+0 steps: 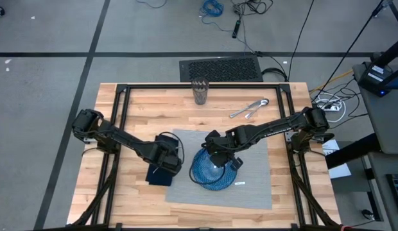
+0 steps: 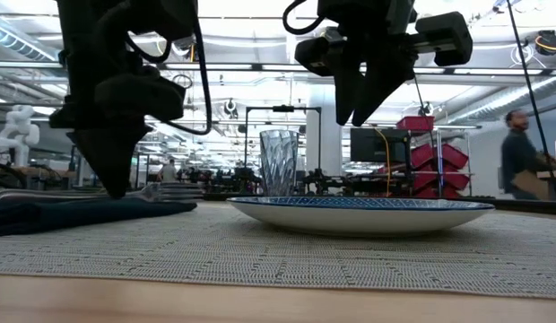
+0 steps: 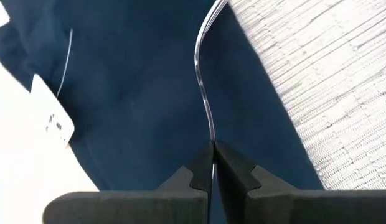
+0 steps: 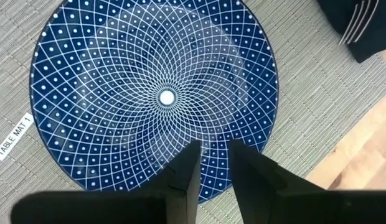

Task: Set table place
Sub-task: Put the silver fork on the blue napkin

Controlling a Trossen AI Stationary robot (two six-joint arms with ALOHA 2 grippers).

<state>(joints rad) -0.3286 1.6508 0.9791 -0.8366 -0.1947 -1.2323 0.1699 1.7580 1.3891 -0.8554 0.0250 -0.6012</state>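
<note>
Placemat [image 1: 250, 186], grey woven, lies near the front centre of the table [image 1: 135, 109]; the blue patterned plate [image 1: 212, 172] sits roughly in its middle. A navy napkin [image 1: 162, 174] lies at the mat's left edge, partly over it.

Left gripper [image 3: 213, 148] is down at the napkin, fingers pressed together on the thin handle of a fork [image 3: 202, 81]. Left wrist view: the handle runs straight away from the fingertips along the napkin, beside the border with the mat. Right wrist view: the fork's tines [image 4: 360, 23] rest on the napkin, just beyond the plate's rim. So the fork's long axis follows the mat's left edge, tines toward the table's far side. Low view shows this gripper [image 2: 112, 175] tip-down, at or very near napkin level; actual contact with the cloth cannot be confirmed.

Right gripper [image 4: 213, 163] hangs above the plate, narrow gap between fingers, nothing in them. Low view puts it [image 2: 363, 112] well clear of the plate.

A glass [image 1: 199, 92] stands at the far edge, and two more utensils [image 1: 249, 108] lie far right, well apart from the mat. Right arm is the nearer to both.

Judgement: fork placement is at its end; releasing it leaves it left of the plate. The loose utensils lie beyond the right gripper, toward the table's far side.
</note>
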